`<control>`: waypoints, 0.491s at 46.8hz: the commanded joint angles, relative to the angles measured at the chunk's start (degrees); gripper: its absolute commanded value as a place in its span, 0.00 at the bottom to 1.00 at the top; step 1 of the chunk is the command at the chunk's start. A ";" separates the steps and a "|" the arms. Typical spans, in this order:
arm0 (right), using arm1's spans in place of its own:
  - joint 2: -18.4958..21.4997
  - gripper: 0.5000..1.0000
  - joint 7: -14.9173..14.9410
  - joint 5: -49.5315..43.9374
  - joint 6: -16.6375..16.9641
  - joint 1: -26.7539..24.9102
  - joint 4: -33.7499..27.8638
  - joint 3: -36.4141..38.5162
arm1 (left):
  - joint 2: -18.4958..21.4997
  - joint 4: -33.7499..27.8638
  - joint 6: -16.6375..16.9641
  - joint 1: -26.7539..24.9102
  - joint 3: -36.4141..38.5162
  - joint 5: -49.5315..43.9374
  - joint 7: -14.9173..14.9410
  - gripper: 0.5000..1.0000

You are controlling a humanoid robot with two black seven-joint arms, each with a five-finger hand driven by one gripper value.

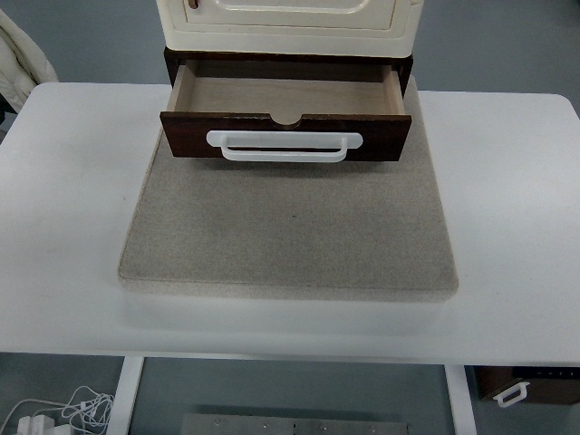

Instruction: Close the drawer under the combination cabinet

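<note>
Drawer open, no robot hand in view.

Drawer (285, 95) sits pulled out toward the near edge from the dark base under the cream cabinet (288, 23), at the desk's far centre. Inside is bare pale wood. Dark front panel w/ white handle (284, 146) across its middle; half-round notch in panel's top edge. Cabinet stands on the far end of a grey mat (288, 227), which lies flat on the white desk (72, 181). Hand state: cannot tell, neither arm shows.

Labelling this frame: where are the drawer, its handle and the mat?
drawer (190, 143), head view, dark front panel left of the handle.
handle (285, 156), head view, white front bar.
mat (290, 227), head view, bare middle.
</note>
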 commanded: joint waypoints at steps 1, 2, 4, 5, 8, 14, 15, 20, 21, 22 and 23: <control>0.00 0.90 0.00 0.00 0.00 0.01 0.00 0.02 | 0.64 -2.63 -0.06 -0.01 0.86 -0.01 0.03 0.99; 0.00 0.90 0.00 0.00 0.00 0.01 0.00 0.02 | 0.73 -3.16 -0.15 -0.10 1.21 -0.01 0.03 0.99; 0.00 0.90 0.00 0.00 -0.08 0.01 0.00 0.02 | 1.17 -4.39 -0.15 -0.19 2.17 -0.01 0.03 0.99; 0.00 0.90 0.00 0.00 0.00 0.01 0.00 0.02 | 1.43 -5.09 -0.15 -0.28 2.70 -0.01 0.12 0.99; 0.00 0.90 0.00 0.00 0.00 0.01 0.00 0.02 | 2.14 -7.28 -0.15 -1.07 5.25 -0.01 0.12 0.99; 0.00 0.90 0.00 0.00 0.00 0.01 0.00 0.02 | 3.37 -13.43 0.20 -2.12 10.96 -0.01 0.03 0.99; 0.00 0.90 0.00 0.08 0.00 0.01 0.00 0.02 | 3.46 -14.23 0.20 -2.21 11.58 0.07 0.03 0.99; 0.00 0.90 0.00 0.00 -0.09 0.01 0.00 0.02 | 3.37 -17.13 0.20 -3.96 15.26 0.51 0.12 0.99; 0.00 0.90 0.00 0.08 0.00 0.01 0.00 -0.07 | 3.37 -17.48 0.29 -4.40 16.23 0.77 0.12 0.99; 0.00 0.90 0.00 0.09 -0.08 0.01 0.00 0.02 | 3.28 -17.84 0.29 -4.93 17.28 1.04 0.03 0.99; 0.00 0.90 0.00 0.00 0.00 0.01 0.00 0.02 | 3.20 -18.10 0.20 -5.54 18.34 1.21 0.03 0.99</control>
